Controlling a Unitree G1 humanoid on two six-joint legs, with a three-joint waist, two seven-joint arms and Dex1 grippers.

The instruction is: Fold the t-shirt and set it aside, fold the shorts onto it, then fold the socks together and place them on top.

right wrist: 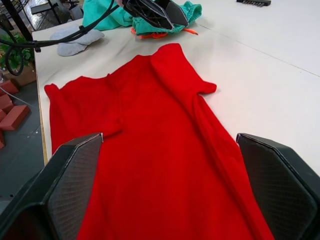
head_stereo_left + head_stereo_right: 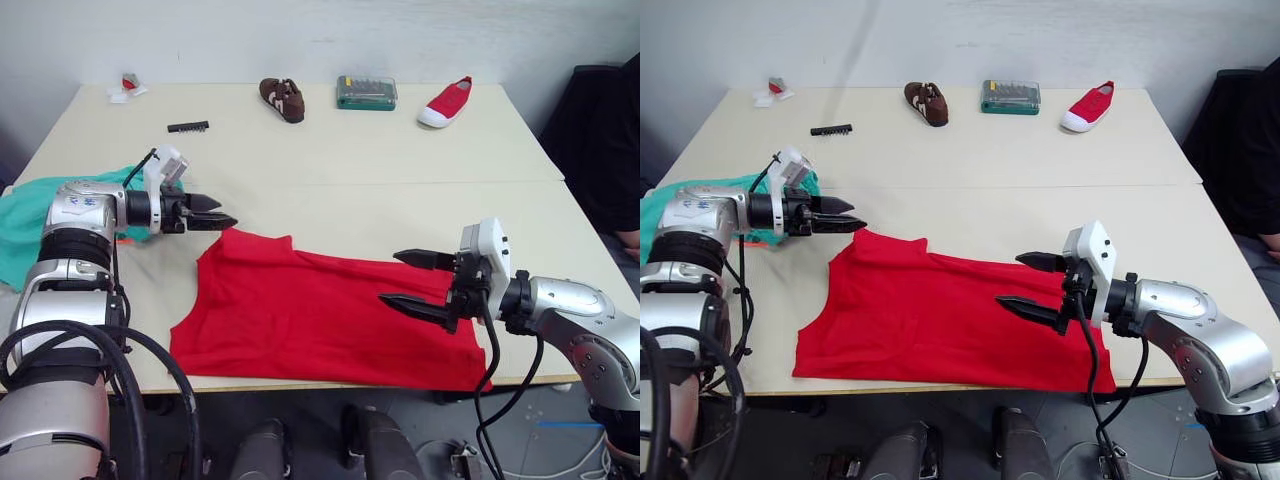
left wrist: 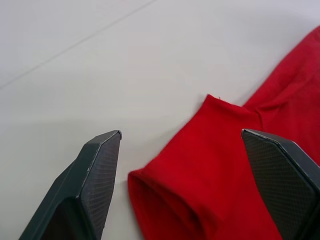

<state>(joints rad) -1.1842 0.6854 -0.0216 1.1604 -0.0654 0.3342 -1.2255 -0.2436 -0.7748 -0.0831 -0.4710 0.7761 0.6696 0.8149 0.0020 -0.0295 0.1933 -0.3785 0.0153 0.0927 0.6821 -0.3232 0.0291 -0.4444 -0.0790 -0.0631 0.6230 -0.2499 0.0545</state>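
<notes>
Matt red cloth t-shirt point(image 2: 300, 320); smooth matt table point(image 2: 400, 200), possibly laminate

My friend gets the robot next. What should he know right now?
Left tool: open, empty, at the red t-shirt's far sleeve corner.
Right tool: open, empty, over the shirt's other end.
T-shirt lies spread along the table's near edge, not folded yet.
Teal shorts sit bunched at the left edge, grey socks beside them.
Done: nothing.
Left: fold the shirt, then the shorts onto it, then the socks on top.
</notes>
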